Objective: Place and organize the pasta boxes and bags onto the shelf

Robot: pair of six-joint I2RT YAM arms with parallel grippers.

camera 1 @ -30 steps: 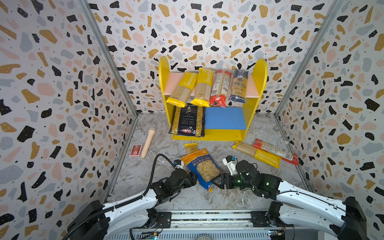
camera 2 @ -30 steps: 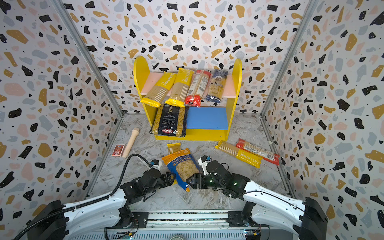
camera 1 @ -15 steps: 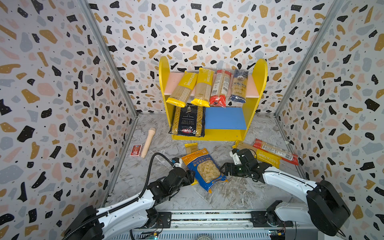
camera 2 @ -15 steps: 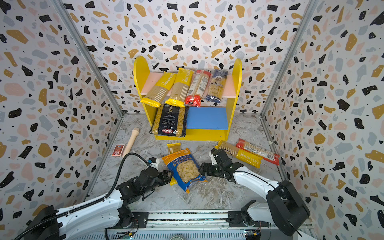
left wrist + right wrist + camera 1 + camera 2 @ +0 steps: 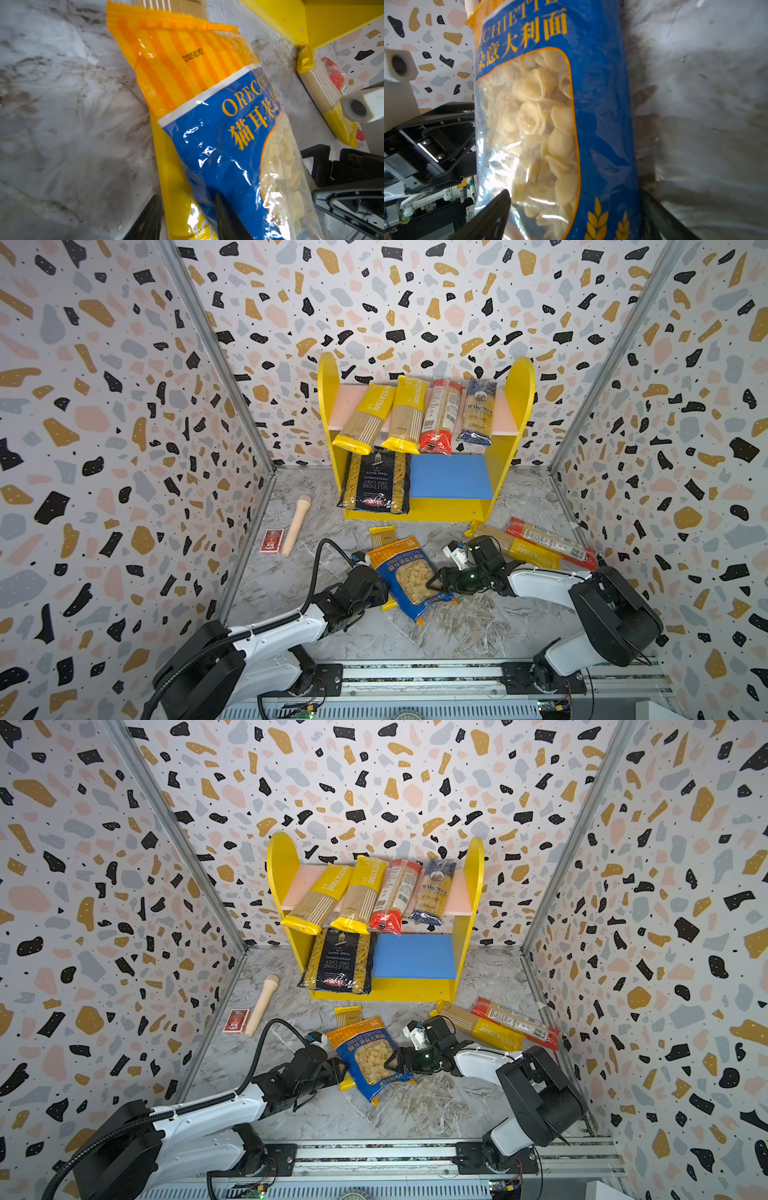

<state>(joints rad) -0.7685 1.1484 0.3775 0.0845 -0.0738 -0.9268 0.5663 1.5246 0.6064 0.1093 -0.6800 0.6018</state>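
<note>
A yellow pack (image 5: 382, 536) lies mostly hidden beneath the blue-orange bag (image 5: 409, 578).

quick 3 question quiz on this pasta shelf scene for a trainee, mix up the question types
1. How many packs lie on the pink upper board?
2. True or false: the right gripper is open, at the edge of the blue-orange bag.
3. What lies partly under the blue-orange bag? A) a yellow pack B) the red card box C) the wooden stick

Key: 1. four; 2. true; 3. A
</note>
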